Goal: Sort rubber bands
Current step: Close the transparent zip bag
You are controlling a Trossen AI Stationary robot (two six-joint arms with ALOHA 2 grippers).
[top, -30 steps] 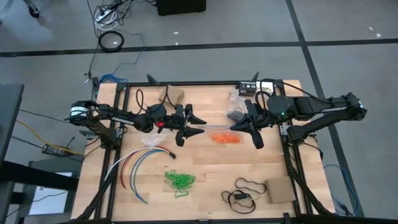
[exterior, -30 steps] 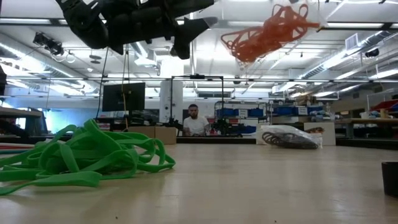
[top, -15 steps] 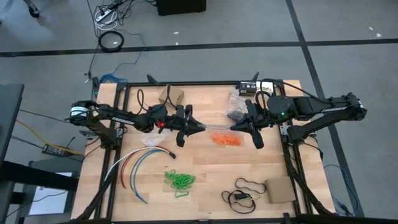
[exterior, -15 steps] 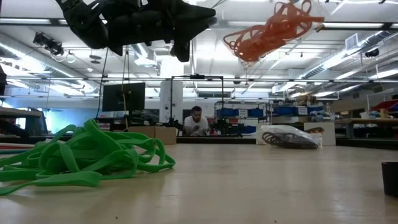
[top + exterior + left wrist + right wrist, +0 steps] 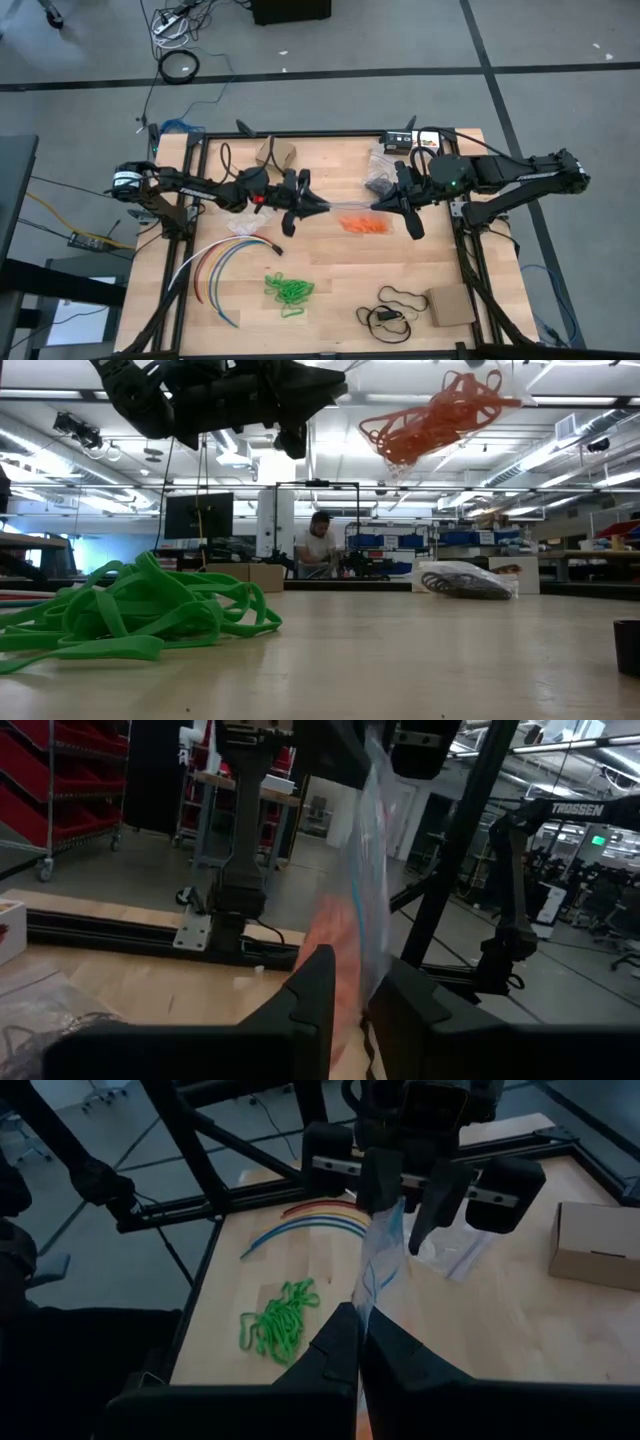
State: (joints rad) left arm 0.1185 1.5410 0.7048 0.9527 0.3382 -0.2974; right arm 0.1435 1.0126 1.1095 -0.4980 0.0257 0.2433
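Orange rubber bands (image 5: 365, 224) are hanging in a clear plastic bag (image 5: 378, 1260) above the table (image 5: 330, 270), right gripper (image 5: 378, 204) pinching one edge and left gripper still closing around the opposite edge; uneven pulling risks spilling them.

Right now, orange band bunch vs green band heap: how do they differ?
Colour: the orange bands versus the green bands. Pose: orange hangs in the air inside a clear bag pinched by the right gripper, with the left gripper still closing around its other edge; green lies loose on the table. Both are tangled loops.
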